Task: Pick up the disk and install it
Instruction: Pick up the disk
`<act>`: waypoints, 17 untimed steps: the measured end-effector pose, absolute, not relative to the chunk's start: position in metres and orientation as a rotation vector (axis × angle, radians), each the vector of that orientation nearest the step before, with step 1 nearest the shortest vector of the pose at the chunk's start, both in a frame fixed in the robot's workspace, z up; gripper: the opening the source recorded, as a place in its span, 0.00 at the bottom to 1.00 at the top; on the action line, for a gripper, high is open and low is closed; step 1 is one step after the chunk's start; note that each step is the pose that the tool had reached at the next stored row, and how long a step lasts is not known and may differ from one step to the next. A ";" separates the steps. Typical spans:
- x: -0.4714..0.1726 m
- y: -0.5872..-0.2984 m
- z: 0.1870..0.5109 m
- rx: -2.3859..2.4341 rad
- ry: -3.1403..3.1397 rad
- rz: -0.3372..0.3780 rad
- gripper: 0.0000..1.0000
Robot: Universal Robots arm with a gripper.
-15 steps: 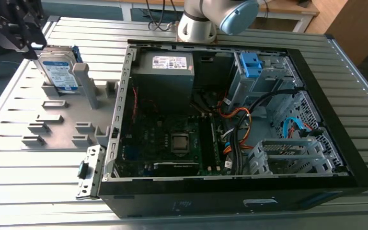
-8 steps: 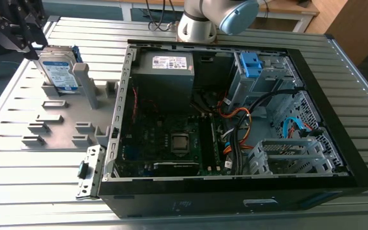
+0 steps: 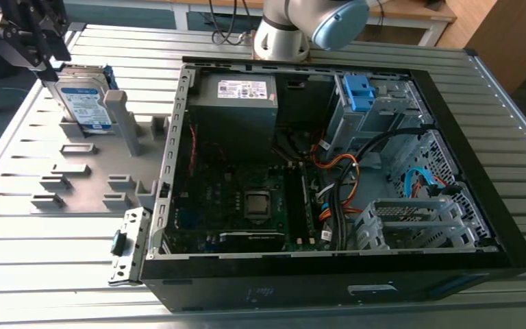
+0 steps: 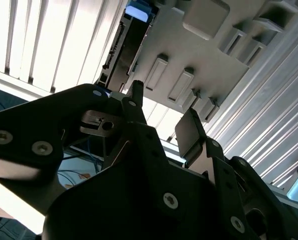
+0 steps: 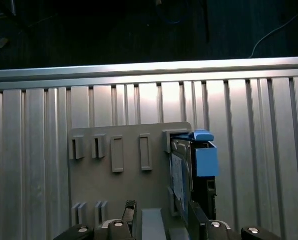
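The disk [image 3: 85, 103] stands on edge in a slot of the grey holder plate [image 3: 90, 175], at about ten o'clock in the exterior view, as I watch from the remote desk. The gripper [image 3: 42, 58] hangs just above it, toward eleven o'clock, and is not touching it. In the first wrist view the fingers [image 5: 130, 212] are spread apart with nothing between them.

I judge the drive stiff and dense for its size. Its metal faces look smooth enough to slip under a light pinch, and it would take a knock badly. The blue carrier [image 5: 205, 160] around it looks like thin plastic that may flex, so I would rather clamp across the two flat faces near the upper edge than on that frame.

The holder plate lies on the slatted metal table [image 3: 25, 240]. Just beside it, at the centre of the exterior view, sits the open computer case [image 3: 336, 291]. Inside the case, the grey power supply [image 3: 235, 103] is at twelve o'clock, a blue latch [image 3: 358, 89] at one o'clock and a silver drive cage [image 3: 409, 219] at four o'clock. Beyond the case, at twelve o'clock, rises the arm's base [image 3: 286, 31].
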State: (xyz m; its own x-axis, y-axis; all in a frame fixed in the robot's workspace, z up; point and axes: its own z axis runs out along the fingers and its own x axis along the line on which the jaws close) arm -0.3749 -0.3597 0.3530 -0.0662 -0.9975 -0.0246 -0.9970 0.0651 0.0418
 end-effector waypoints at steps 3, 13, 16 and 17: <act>-0.375 -0.358 0.352 2.140 -2.285 -0.074 0.53; -0.375 -0.356 0.348 2.139 -2.285 -0.074 0.53; -0.375 -0.356 0.347 2.139 -2.285 -0.074 0.53; -0.375 -0.355 0.347 2.139 -2.285 -0.074 0.53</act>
